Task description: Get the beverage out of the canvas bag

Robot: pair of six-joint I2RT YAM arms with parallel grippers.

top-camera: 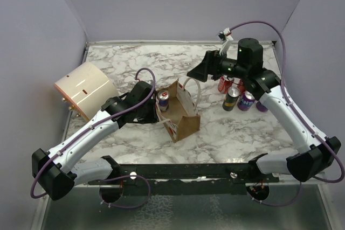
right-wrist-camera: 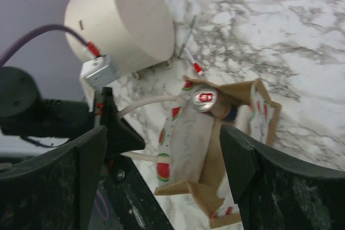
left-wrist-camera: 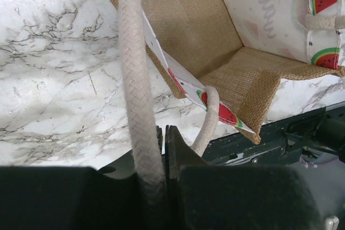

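canvas bag (top-camera: 183, 121) with rope handle (left-wrist-camera: 135, 79) in clamped left claw (left-wrist-camera: 161, 144), right claw (right-wrist-camera: 164, 154) apart above beverage (right-wrist-camera: 205, 99)

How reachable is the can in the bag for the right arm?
Probably yes: left gripper holds a handle, the canvas bag gapes, nothing sits between the open right gripper and the can.
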